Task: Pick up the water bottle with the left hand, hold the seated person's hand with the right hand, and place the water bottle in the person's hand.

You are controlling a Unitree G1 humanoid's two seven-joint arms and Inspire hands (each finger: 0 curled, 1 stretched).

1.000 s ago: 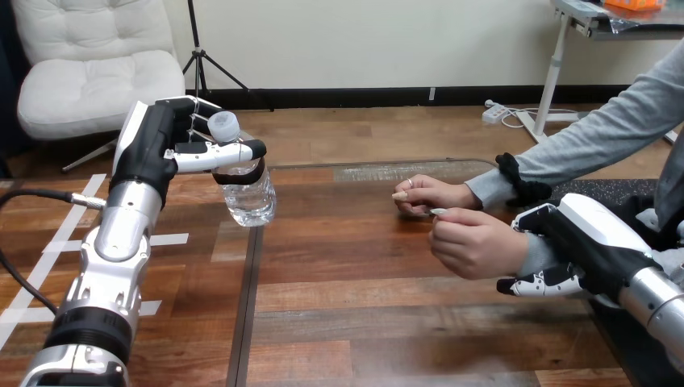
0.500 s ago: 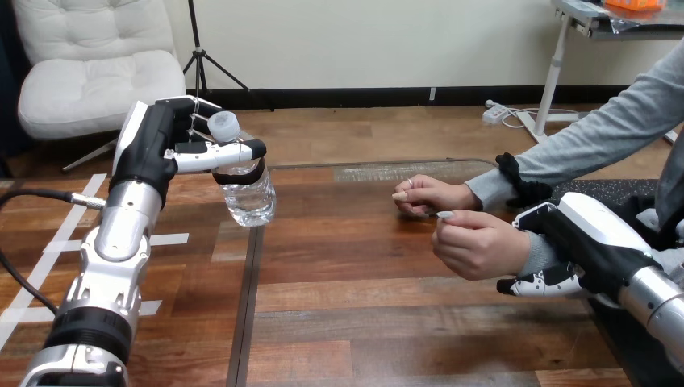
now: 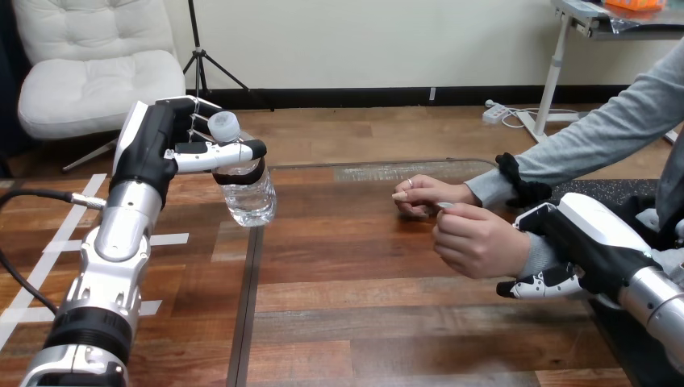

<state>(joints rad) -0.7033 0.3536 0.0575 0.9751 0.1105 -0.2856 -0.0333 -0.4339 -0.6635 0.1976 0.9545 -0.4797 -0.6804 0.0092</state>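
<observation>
Now: left hand [image 3: 211, 156] closed round the neck of the water bottle [image 3: 250, 200], fingers wrapped just under the cap [image 3: 223, 126]. Bottle hangs upright, seemingly clear of the bench [image 3: 363, 322], over its far left part. Right hand [image 3: 577, 242] at the bench's right edge, thumb beneath the wrist of the person's nearer hand [image 3: 476, 242], fingers over its far side, likely to steady it as a target. That hand is loosely closed, palm not up. Person's farther hand [image 3: 427, 193] rests just beyond. Bottle and receiving hand well apart; handover not begun.
</observation>
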